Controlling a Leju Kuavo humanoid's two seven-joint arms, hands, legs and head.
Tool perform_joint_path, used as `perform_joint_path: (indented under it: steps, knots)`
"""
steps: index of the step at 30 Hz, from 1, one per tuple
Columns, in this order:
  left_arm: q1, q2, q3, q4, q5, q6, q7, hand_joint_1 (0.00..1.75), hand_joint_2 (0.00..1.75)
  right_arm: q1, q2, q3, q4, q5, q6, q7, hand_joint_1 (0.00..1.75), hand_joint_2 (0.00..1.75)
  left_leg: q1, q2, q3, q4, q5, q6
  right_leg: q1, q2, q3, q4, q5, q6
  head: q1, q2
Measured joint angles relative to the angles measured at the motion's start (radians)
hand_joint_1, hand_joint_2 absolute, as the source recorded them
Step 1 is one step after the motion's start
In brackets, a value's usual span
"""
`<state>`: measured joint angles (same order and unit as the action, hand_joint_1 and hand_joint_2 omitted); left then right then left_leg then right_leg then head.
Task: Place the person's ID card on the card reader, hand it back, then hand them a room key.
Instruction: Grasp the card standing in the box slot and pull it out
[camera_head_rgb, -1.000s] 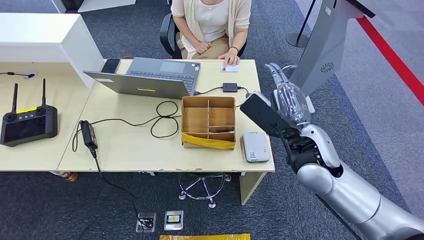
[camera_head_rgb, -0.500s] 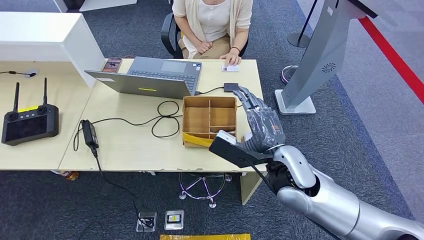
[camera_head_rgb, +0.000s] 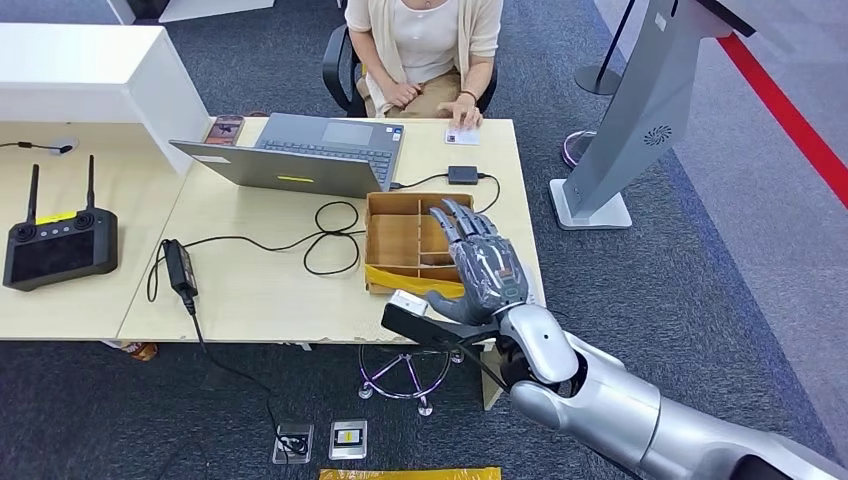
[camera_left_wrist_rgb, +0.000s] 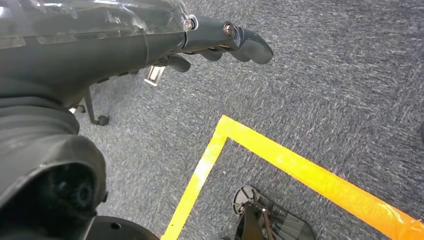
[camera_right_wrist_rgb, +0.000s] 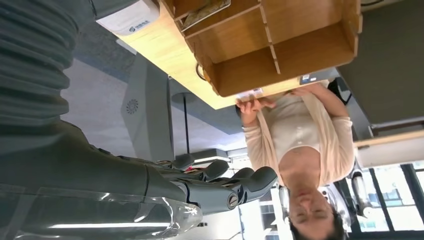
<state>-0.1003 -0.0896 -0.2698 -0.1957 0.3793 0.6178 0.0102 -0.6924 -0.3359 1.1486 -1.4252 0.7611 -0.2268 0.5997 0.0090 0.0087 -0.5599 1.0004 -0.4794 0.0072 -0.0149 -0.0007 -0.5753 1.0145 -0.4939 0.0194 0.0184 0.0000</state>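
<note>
**Swinging in over the box**

Hovering flat, fingers spread and holding nothing, the right hand (camera_head_rgb: 480, 265) has swept in from beside the surface's right edge within the last second and now sits above the box (camera_head_rgb: 400, 240), hiding the reader. The card (camera_head_rgb: 461, 135) lies at the far edge of the surface (camera_head_rgb: 260, 290) under the person's hand (camera_head_rgb: 463, 114), well apart. No pickup yet; the reach is well under way. The left hand (camera_left_wrist_rgb: 220, 42) hangs over the carpet, fingers loosely curled, empty.
</note>
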Motion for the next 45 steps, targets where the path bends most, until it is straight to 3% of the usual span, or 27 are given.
perform_joint_path:
  steps: [22,34,45]
  knots:
    - [-0.017,0.0,-0.043,0.0,0.006,-0.009,0.008,0.0,0.0,0.012,0.149,-0.047,0.279,0.014,-0.027,-0.048,0.0,1.75,0.0,0.0,0.0,0.0,0.001,-0.001,0.0,0.0,0.0,0.0,0.0,0.0,0.0,0.0]
    - [-0.022,0.0,-0.06,0.0,0.007,-0.009,0.008,0.0,0.0,0.011,0.181,-0.094,0.343,0.02,-0.026,-0.06,0.0,1.75,0.0,0.0,0.0,0.0,0.001,-0.001,0.0,0.0,0.0,0.0,0.0,0.0,0.0,0.0]
    - [-0.021,0.0,-0.06,0.0,0.027,-0.002,0.005,0.0,0.0,0.011,0.211,-0.13,0.397,-0.001,-0.016,-0.129,0.0,1.75,0.001,0.0,0.0,0.0,0.001,-0.001,0.001,0.0,0.0,0.0,0.0,0.0,0.0,0.0]
